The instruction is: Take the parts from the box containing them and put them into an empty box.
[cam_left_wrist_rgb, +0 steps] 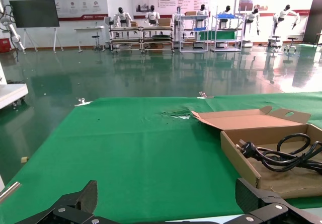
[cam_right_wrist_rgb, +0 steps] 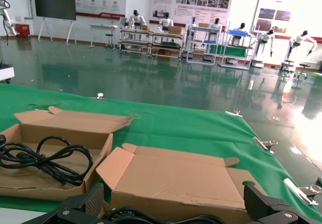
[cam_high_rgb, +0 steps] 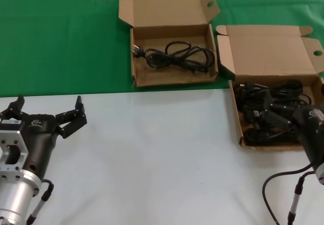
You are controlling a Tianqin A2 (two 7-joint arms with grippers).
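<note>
The box containing the parts [cam_high_rgb: 236,111] sits at the right, its notched lid [cam_high_rgb: 268,53] laid back. Several black power cords [cam_high_rgb: 268,99] fill it. My right gripper [cam_high_rgb: 276,118] is low over these cords with its jaws open. In the right wrist view the gripper [cam_right_wrist_rgb: 173,200] straddles a cord loop [cam_right_wrist_rgb: 151,216] in front of the lid [cam_right_wrist_rgb: 176,176]. The other box [cam_high_rgb: 134,63], with splayed flaps, holds one looped cord [cam_high_rgb: 174,53]. It also shows in the left wrist view [cam_left_wrist_rgb: 241,158]. My left gripper [cam_high_rgb: 49,104] is open and empty over the white table at the left.
The white table top [cam_high_rgb: 152,149] fills the near half. Green cloth [cam_high_rgb: 61,43] covers the far half under the left box. The two boxes stand close together, the splayed flap [cam_high_rgb: 225,58] of the right one between them.
</note>
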